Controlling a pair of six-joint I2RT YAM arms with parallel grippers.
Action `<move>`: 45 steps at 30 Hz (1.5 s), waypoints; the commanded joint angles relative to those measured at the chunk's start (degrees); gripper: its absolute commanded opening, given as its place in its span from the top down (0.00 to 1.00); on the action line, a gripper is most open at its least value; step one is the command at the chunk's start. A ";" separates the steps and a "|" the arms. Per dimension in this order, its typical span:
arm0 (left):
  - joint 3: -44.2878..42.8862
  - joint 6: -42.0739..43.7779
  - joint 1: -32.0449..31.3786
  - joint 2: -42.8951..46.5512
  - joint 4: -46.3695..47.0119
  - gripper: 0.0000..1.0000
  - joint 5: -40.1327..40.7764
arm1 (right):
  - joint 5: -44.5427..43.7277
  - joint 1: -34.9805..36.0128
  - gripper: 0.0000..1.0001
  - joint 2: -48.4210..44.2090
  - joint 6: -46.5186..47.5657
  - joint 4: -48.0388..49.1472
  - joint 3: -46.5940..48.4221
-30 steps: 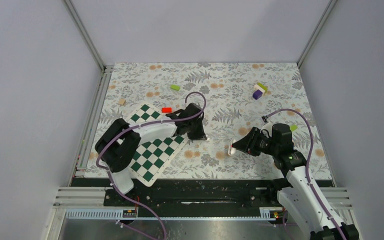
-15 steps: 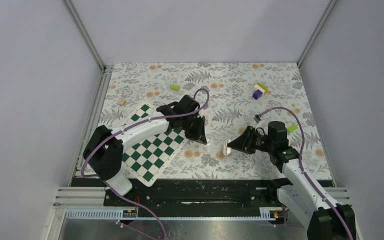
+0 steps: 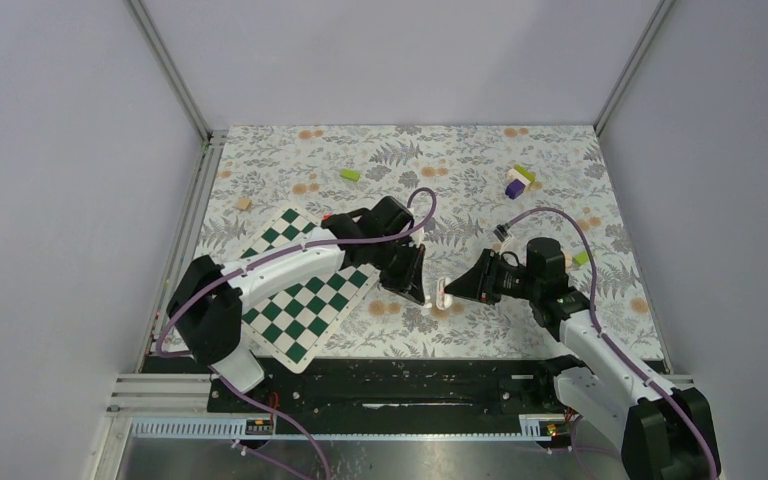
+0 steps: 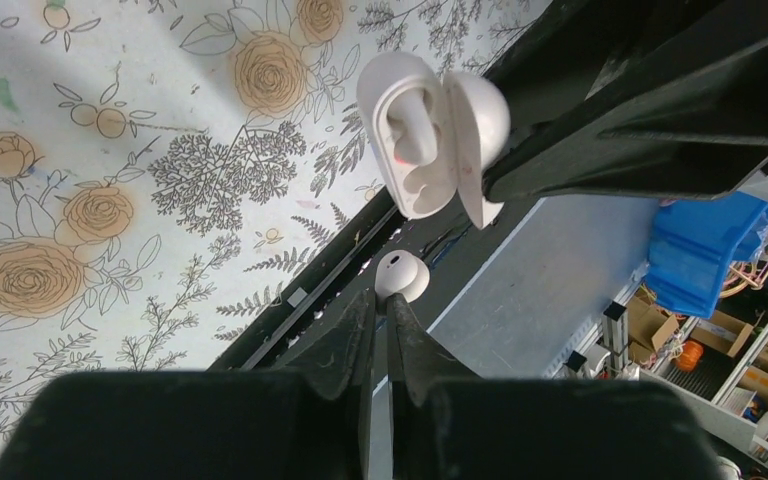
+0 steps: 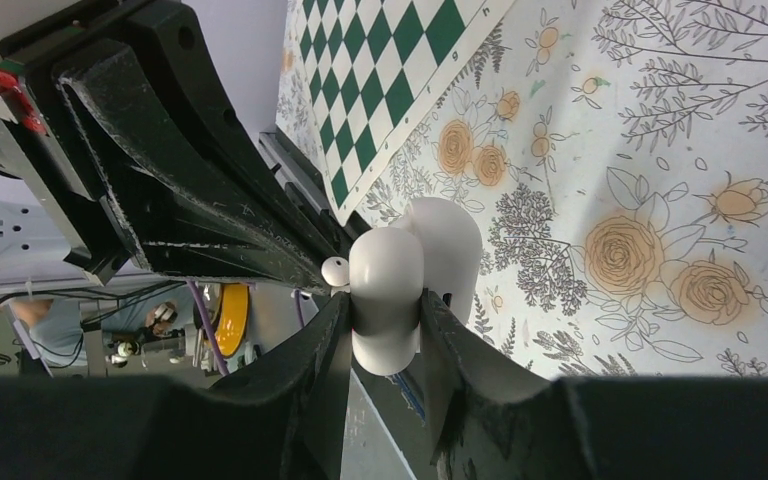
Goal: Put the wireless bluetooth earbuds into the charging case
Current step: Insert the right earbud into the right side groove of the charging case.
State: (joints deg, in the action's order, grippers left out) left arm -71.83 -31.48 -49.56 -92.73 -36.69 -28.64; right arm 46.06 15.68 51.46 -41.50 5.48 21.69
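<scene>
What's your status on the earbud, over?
Left claw shut on earbud. Right claw gripping case, lid open. Earbud close to case, not in. Nothing between them.

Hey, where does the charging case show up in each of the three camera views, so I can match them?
Top external: charging case just right of centre, at the right arm's tip.
Left wrist: the case upper centre, lid open, beyond the fingers.
Right wrist: the case in the centre, clamped in the right gripper.
Shared landmark: the flowered table cover, behind it in all three.
</scene>
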 commanded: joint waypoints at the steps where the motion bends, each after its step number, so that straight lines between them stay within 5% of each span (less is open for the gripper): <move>1: -2.36 -1.85 -0.06 2.41 2.34 1.00 0.05 | 0.21 1.13 1.00 -0.19 -1.37 3.99 2.31; 18: -1.31 -4.12 -0.05 2.29 4.65 1.00 -0.27 | -1.02 1.37 1.00 -1.59 -1.75 3.66 1.13; 29: 14.77 -34.54 6.34 8.39 32.01 1.00 -10.20 | -9.16 1.46 1.00 -8.08 -2.73 23.13 -8.81; 39: 19.18 -49.23 10.54 9.23 44.12 1.00 -12.18 | -9.85 1.79 1.00 1.02 -3.63 46.28 -13.51; 45: 22.73 -52.84 12.39 8.94 49.01 1.00 -13.04 | -10.42 2.03 1.00 1.19 -5.29 49.25 -13.43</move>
State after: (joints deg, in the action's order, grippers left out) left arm -50.74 -79.46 -38.57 -85.23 6.09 -39.72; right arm 36.86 16.99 53.63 -45.95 46.17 7.97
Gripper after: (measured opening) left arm 0.057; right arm 0.349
